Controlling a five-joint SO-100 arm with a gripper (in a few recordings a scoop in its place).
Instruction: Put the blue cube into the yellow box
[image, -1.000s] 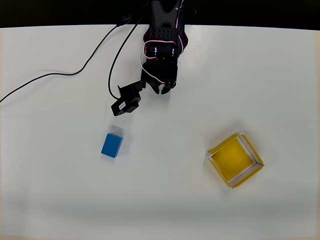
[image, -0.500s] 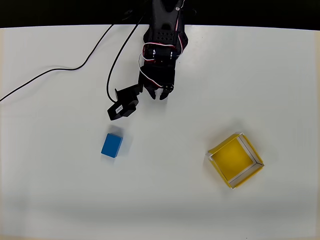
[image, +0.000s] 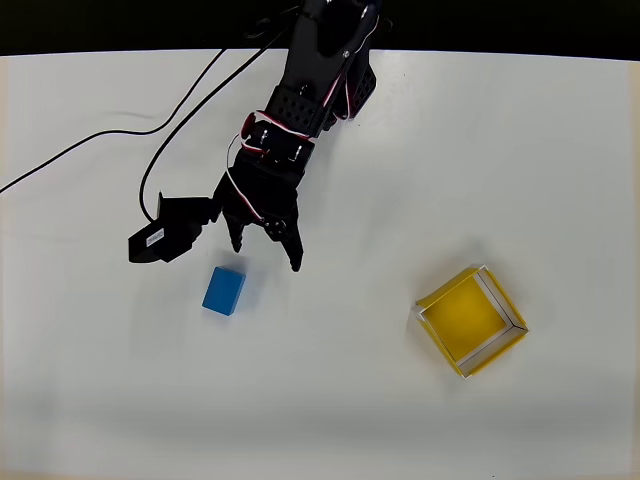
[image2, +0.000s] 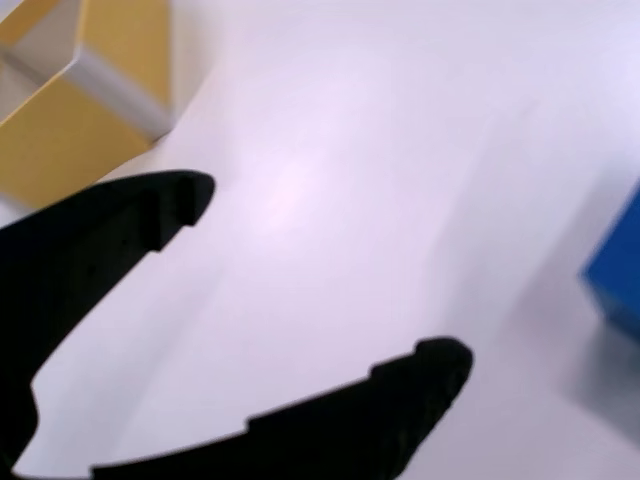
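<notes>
White tabletop (image: 420, 150) filled most of the overhead view, with a black band along the upper edge. My arm (image: 315, 80), black, reached down from the top centre toward the left of centre. My gripper (image: 268, 252) hung above the table with both fingers spread apart and nothing between them; the longer fingertip pointed down-right, the shorter one sat to its left. A black camera module (image: 160, 237) stuck out to the left of my wrist. Black cable (image: 90, 150) ran from the upper centre across the upper left of the frame to the left edge. The blue cube (image: 223, 290) lay flat on the table, left of centre, just below and slightly left of my fingertips, apart from them. The yellow box (image: 470, 320) sat in the lower right, open side up, turned at an angle to the frame edges, well apart from the cube and from my gripper.

Wrist view, blurred: white table surface (image2: 400, 150) as background. My two black fingers (image2: 110, 225) crossed the lower left, tips parted, bare table between them. The yellow box showed at the upper left corner, one pale rim visible. The blue cube showed partly at the right edge, cut off by the frame, beyond my lower fingertip and not touching it.
</notes>
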